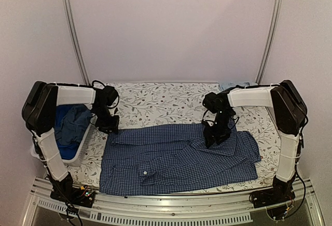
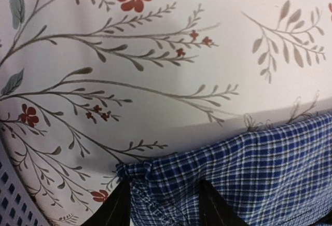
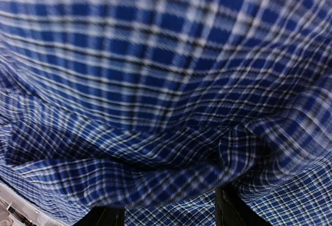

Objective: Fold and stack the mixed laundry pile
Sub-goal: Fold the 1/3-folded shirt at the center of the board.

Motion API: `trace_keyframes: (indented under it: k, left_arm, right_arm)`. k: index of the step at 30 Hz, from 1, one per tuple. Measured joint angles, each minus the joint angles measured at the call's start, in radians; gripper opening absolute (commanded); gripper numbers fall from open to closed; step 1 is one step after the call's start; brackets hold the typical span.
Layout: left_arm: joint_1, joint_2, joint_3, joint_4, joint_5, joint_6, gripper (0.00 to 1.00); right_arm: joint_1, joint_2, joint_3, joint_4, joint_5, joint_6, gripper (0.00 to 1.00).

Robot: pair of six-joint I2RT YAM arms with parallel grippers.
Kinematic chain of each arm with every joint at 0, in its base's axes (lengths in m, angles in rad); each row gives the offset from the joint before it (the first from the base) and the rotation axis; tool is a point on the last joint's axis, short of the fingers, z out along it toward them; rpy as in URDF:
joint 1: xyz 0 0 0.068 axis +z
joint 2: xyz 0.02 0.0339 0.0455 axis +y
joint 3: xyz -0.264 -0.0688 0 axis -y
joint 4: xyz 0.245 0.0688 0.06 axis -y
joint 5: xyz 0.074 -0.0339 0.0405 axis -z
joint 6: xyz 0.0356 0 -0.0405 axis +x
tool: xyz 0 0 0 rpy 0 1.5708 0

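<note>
We judge the job to be at an early stage. The dark blue checked shirt lies spread across the flower-patterned worktop, mostly flat with some rumpling near its right side, and we see no clean fold in it yet. A heap of blue garments waits in the white basket at the left edge, and a folded light-blue piece peeks out at the far right behind the arm. The left pincer sits at the shirt's far left corner, its jaws parted with the cloth edge lying loose between them. The right pincer is low over the shirt's far right part, its jaws likewise apart above a bunched ridge of cloth, clamping nothing. This shirt and the garments in the basket remain to be folded and stacked.
</note>
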Motion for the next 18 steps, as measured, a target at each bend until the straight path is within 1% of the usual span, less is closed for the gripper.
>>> trace_keyframes:
  k: [2, 4, 7, 10, 12, 13, 15, 16, 18]
  left_arm:
    - [0.014, 0.039, -0.002, 0.002, 0.003, -0.016, 0.14]
    - [0.028, 0.061, 0.008, 0.003, 0.009, -0.018, 0.00]
    - [0.051, 0.087, 0.043, 0.006, 0.030, -0.025, 0.00]
    - [0.085, 0.142, 0.125, 0.014, 0.050, -0.024, 0.00]
    - [0.104, 0.168, 0.170, 0.020, 0.054, -0.018, 0.00]
    - [0.111, 0.174, 0.186, 0.024, 0.052, -0.014, 0.12]
    - [0.121, 0.176, 0.202, 0.028, 0.054, -0.005, 0.41]
    - [0.122, 0.176, 0.207, 0.029, 0.053, 0.002, 0.51]
    - [0.122, 0.176, 0.207, 0.033, 0.057, 0.008, 0.62]
  right_arm:
    - [-0.007, 0.008, -0.018, 0.006, -0.001, -0.009, 0.58]
    - [-0.019, 0.009, -0.018, 0.011, -0.003, -0.016, 0.58]
    - [-0.047, 0.022, 0.002, 0.004, -0.010, -0.024, 0.58]
    - [-0.077, 0.067, 0.074, -0.008, -0.007, -0.041, 0.59]
    - [-0.098, 0.094, 0.127, -0.002, 0.000, -0.056, 0.63]
    - [-0.108, 0.098, 0.144, 0.003, 0.004, -0.066, 0.66]
    - [-0.126, 0.092, 0.167, 0.012, 0.011, -0.076, 0.69]
    - [-0.137, 0.083, 0.175, 0.018, 0.014, -0.077, 0.69]
    - [-0.162, 0.048, 0.181, 0.040, 0.012, -0.071, 0.69]
